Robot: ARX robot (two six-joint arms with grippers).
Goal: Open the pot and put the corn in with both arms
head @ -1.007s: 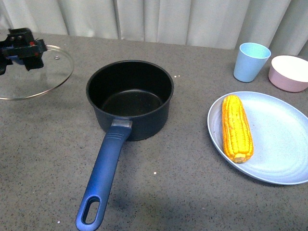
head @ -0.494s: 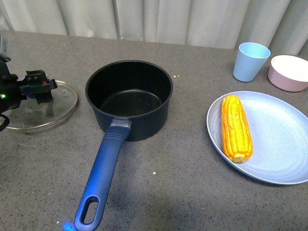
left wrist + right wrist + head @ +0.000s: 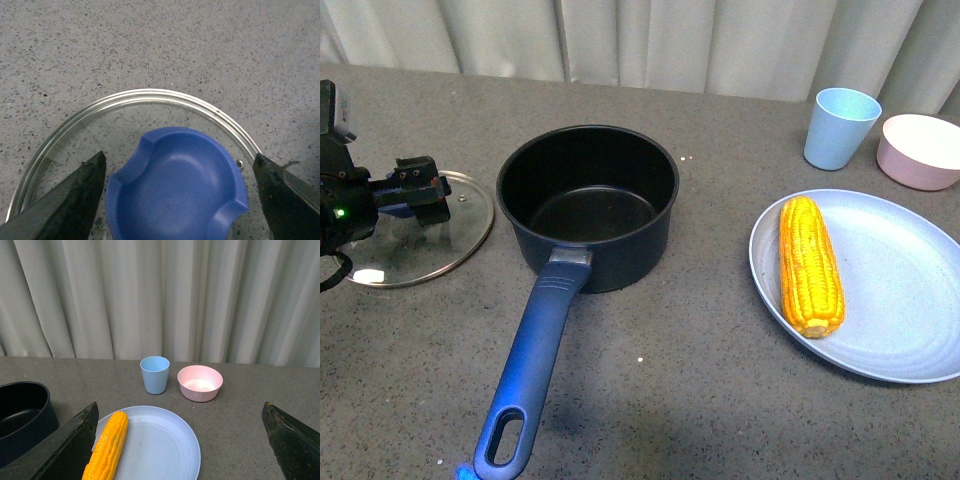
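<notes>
The dark blue pot [image 3: 588,205] stands uncovered at the table's middle, its long handle [image 3: 532,365] pointing toward the front edge; its black inside holds nothing. To its left lies the round glass lid [image 3: 420,245], low at the table surface, with my left gripper [image 3: 420,196] opening around its blue knob [image 3: 175,185]. The yellow corn [image 3: 810,265] lies on a pale blue plate [image 3: 900,300] at the right, also seen as the corn [image 3: 107,445] in the right wrist view. My right gripper [image 3: 180,440] is open, held above the table short of the plate, not in the front view.
A light blue cup [image 3: 841,128] and a pink bowl [image 3: 922,150] stand at the back right behind the plate. Grey curtains hang along the table's far edge. The pot's rim [image 3: 22,412] shows beside the plate [image 3: 160,450] in the right wrist view.
My left gripper has carried the glass lid down and a little right, from raised and tilted at the far left to low beside the pot. Pot and corn have not moved.
</notes>
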